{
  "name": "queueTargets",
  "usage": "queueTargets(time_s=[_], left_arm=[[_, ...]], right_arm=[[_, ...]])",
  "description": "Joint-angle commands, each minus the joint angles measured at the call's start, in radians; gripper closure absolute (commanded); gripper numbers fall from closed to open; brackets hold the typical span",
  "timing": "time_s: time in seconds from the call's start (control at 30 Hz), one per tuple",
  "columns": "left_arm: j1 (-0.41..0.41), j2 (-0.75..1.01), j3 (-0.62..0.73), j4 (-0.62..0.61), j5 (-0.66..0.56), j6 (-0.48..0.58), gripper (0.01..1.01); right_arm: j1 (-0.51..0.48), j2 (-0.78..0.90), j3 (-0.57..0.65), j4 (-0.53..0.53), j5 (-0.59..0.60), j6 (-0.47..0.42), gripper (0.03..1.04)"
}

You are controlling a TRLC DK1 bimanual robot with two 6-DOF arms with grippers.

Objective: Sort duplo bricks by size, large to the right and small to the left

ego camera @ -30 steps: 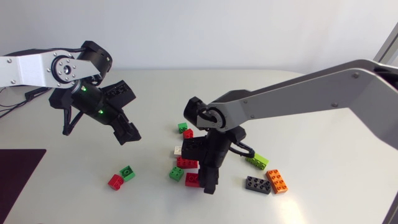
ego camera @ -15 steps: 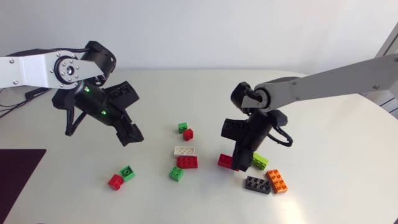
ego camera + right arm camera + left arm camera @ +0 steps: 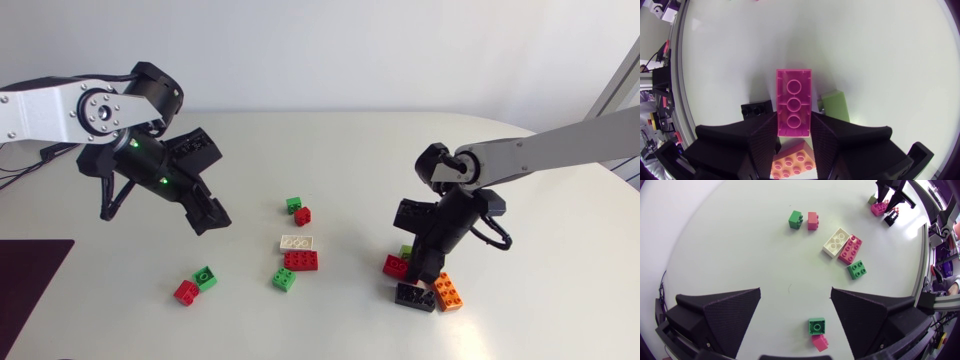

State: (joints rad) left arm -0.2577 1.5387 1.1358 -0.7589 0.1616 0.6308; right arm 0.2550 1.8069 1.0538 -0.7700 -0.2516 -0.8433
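The right claw (image 3: 794, 131) is clamped on a red eight-stud brick (image 3: 794, 100), one finger on each long side, low over the counter (image 3: 520, 170) at its right side. It sits just beside the black brick (image 3: 413, 296), the orange brick (image 3: 447, 291) and a lime-green brick (image 3: 835, 105), which is half hidden in the head view. That makes three large ones gathered on the right, with a fourth about to join them, I judge. On the left lie a small red brick (image 3: 186, 291) and a small green brick (image 3: 205, 277), touching. The left claw (image 3: 796, 312) hangs above them with its fingers wide apart, holding nothing. Left to sort, in the middle: a white long brick (image 3: 297, 242) and a second red long brick (image 3: 301, 261) for the right. Then a green square brick (image 3: 284, 279) and a small green-and-red pair (image 3: 298, 209) go to the left.
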Motion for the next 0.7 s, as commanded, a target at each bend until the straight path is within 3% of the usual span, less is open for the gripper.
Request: queueTargets(time_s=[0.0, 0.23, 0.37, 0.67], left_arm=[[-0.011, -0.017, -0.027, 0.000, 0.010, -0.020, 0.054], [-0.015, -0.038, -0.025, 0.000, 0.010, -0.025, 0.054], [-0.017, -0.043, -0.021, 0.000, 0.010, -0.028, 0.054], [-0.006, -0.058, -0.025, -0.005, 0.010, -0.028, 0.054]], right_arm=[[0.006, -0.015, -0.032, 0.005, 0.008, -0.022, 0.71], [0.056, -0.038, 0.017, -0.034, 0.015, 0.010, 0.21], [0.087, -0.041, 0.084, -0.075, 0.015, 0.024, 0.15], [0.221, -0.009, 0.275, -0.167, 0.014, 0.055, 0.15]])
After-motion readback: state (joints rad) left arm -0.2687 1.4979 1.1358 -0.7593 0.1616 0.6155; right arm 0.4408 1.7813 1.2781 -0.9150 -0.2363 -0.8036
